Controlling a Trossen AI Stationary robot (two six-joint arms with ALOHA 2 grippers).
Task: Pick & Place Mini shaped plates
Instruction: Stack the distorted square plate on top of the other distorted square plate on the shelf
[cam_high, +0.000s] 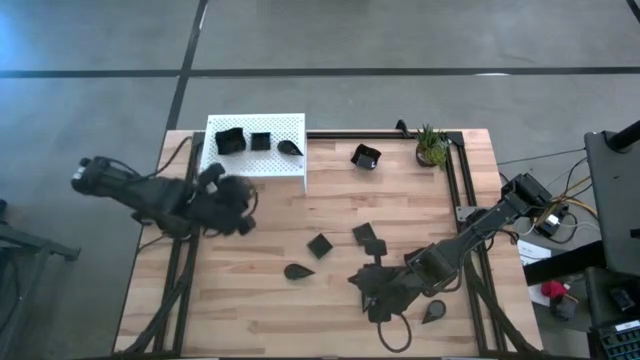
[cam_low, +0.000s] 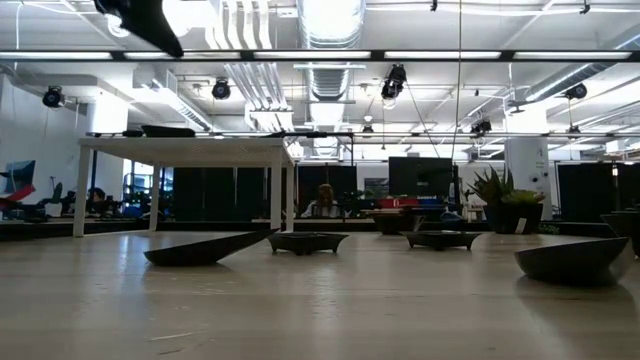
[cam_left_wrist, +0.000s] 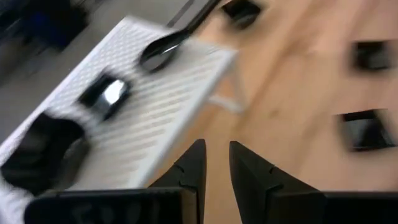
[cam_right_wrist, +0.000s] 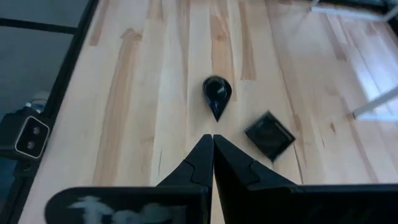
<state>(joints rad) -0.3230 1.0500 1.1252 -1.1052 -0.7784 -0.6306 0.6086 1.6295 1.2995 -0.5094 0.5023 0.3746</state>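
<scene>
Left tool — fingers slightly apart, empty — beside the white platform; right tool closed near a teardrop plate.

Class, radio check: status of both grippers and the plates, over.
Left gripper slightly open, empty, beside the white platform. Right gripper shut, empty, facing a teardrop plate. Three plates on platform; nothing blocking.

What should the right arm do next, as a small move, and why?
Probably open the right gripper first. Its fingers are shut and hold nothing, and a teardrop plate lies on the table just ahead of the tips. Three plates already sit on the white platform, beside which the left gripper hangs.
</scene>
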